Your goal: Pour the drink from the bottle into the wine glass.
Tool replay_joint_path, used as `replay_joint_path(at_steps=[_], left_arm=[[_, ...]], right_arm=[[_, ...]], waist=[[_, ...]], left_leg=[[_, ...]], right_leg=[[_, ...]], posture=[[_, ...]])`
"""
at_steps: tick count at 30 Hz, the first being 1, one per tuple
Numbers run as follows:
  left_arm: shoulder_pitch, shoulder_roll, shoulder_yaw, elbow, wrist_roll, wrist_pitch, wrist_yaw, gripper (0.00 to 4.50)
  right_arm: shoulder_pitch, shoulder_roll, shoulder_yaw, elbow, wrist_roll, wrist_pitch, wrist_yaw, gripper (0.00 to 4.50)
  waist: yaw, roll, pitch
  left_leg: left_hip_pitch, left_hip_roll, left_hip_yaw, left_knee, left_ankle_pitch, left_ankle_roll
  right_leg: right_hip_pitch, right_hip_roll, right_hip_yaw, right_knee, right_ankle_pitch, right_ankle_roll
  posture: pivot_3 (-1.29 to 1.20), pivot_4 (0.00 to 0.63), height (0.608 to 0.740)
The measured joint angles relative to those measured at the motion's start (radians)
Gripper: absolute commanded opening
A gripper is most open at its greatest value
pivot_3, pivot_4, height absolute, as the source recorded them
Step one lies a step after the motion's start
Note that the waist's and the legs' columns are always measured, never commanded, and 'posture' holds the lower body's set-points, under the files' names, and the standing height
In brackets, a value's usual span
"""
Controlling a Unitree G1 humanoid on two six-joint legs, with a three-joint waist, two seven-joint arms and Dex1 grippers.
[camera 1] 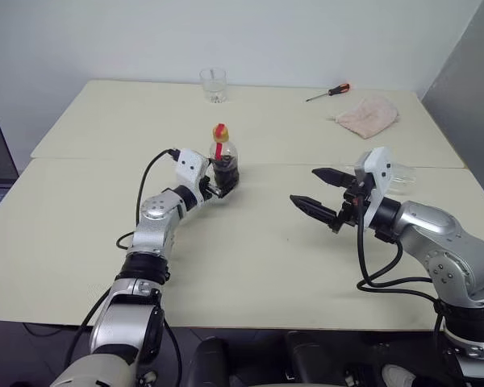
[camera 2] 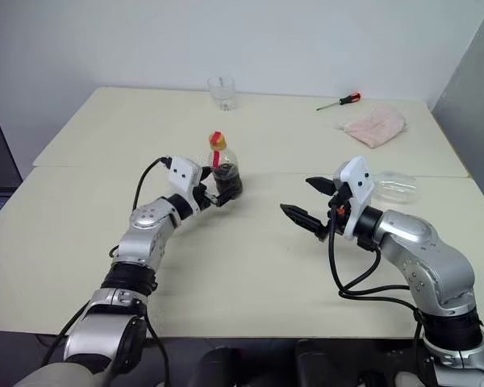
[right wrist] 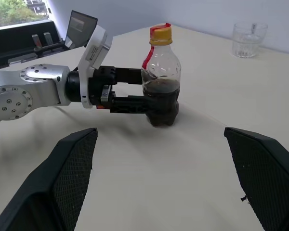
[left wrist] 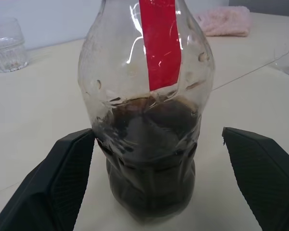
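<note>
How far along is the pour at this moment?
Early stage. Nothing is poured: the drink sits in the capped bottle, upright on the table. In hand: the left end effector brackets the bottle's lower body, fingers open, no grip yet. The right end effector hovers open. The wine glass lies on its side behind it. Left: grasp, uncap, pour.

Left gripper extended level, forward and inward, fingers spread wide. Right gripper held level, raised off the surface, angled inward, fingers likewise parted wide, nothing between them.
</note>
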Motion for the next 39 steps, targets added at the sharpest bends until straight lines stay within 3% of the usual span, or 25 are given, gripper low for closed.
replay_joint_path(at_steps=[19,39], left_arm=[[-0.194,-0.058,0.027,0.433,0.031,-0.251,-0.021,4.48],[-0.304,-0.084,0.109,0.632,0.031,-0.328,-0.003,4.48]], right_arm=[[-0.014,-0.026,-0.006,-0.019,0.012,0.028,-0.004,4.50],[-0.017,-0.040,-0.020,-0.067,0.041,0.093,-0.032,4.50]], waist=[[0.001,0.000,0.000],[0.002,0.000,0.000]], left_leg=[[-0.005,0.000,-0.006,0.003,0.000,0.000],[-0.013,0.000,-0.015,0.011,0.000,0.000]], right_leg=[[0.000,0.000,-0.009,0.000,0.000,0.000],[-0.001,0.000,-0.015,0.000,0.000,0.000]], posture=[[0.00,0.150,0.740],[0.00,0.150,0.740]])
